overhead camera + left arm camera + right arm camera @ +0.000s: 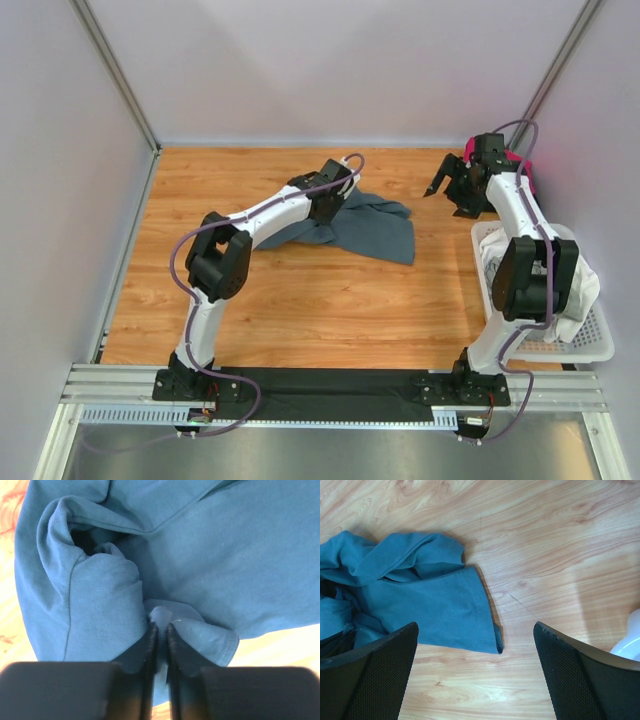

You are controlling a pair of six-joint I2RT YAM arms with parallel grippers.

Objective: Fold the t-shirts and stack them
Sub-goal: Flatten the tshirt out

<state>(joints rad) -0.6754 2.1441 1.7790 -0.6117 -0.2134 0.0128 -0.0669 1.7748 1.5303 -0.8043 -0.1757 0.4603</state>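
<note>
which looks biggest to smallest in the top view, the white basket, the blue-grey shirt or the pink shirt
1. white basket
2. blue-grey shirt, crumpled, partly under the left arm
3. pink shirt, only a sliver shows behind the right arm, so its real size is unsure

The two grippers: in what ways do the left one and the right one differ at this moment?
The left gripper has its jaws closed on a fold of the blue shirt; the right gripper has its jaws wide apart and holds nothing. The left gripper is down on the shirt near the middle of the table; the right gripper hangs over bare wood beside the shirt. Both have black fingers.
</note>
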